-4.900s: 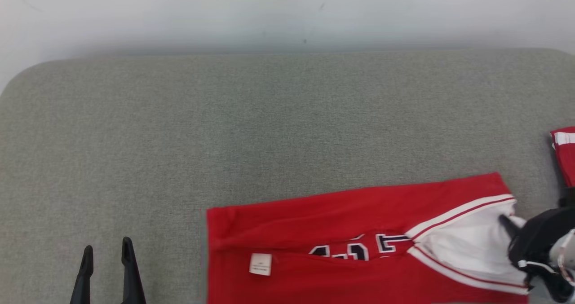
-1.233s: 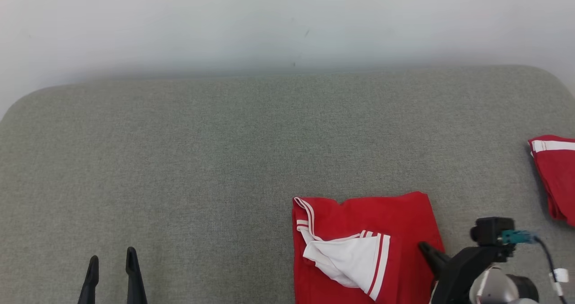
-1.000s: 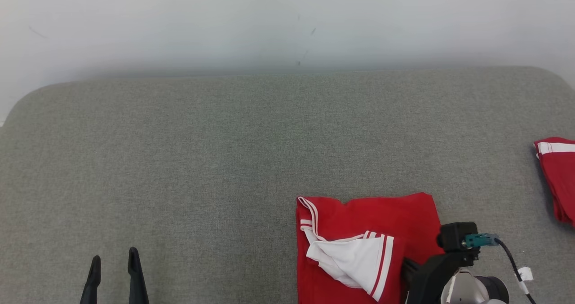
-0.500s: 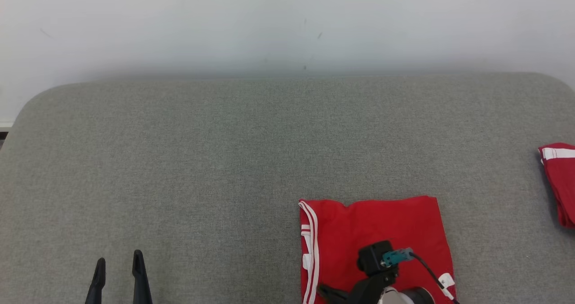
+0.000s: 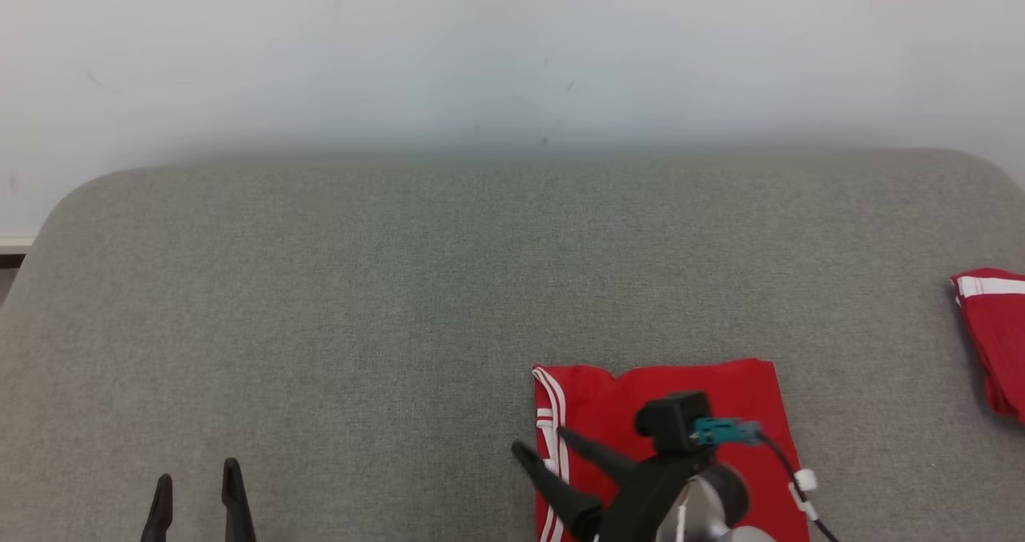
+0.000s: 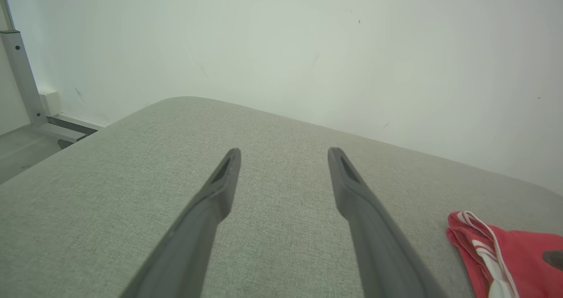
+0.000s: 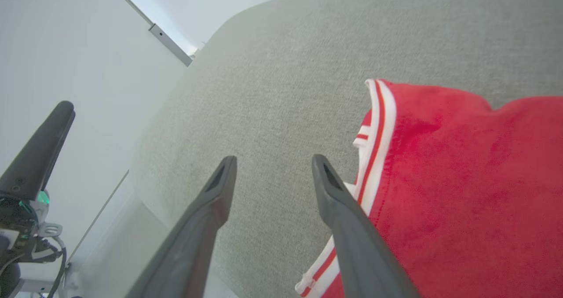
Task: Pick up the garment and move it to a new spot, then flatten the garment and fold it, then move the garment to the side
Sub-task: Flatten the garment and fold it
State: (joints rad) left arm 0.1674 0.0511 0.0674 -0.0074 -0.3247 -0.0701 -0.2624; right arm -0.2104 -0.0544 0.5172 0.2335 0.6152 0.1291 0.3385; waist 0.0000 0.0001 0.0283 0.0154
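Observation:
The garment [image 5: 721, 390] is a red jersey with white-and-red striped trim, folded into a compact rectangle near the front of the grey cushioned surface [image 5: 400, 286]. My right gripper [image 5: 540, 442] hovers at the garment's left striped edge, open, with nothing between its fingers. In the right wrist view the gripper [image 7: 273, 159] points past that edge, with the garment [image 7: 462, 179] to the right of the fingers. My left gripper [image 5: 198, 478] stands open at the lower left, well away from the cloth. In the left wrist view this gripper [image 6: 283, 152] is empty, and the garment [image 6: 519, 254] lies far to the right.
A second red garment [image 5: 993, 334] lies at the right edge of the surface. A pale wall [image 5: 512, 46] runs along the back. The surface's rounded left corner [image 5: 56, 214] drops off to the floor, where a metal frame [image 6: 22, 78] stands.
My right gripper carried the garment's right part leftward over the white panel, then opened and let go at the left edge. The garment is now a narrower mostly red rectangle. The camera tilted slightly.

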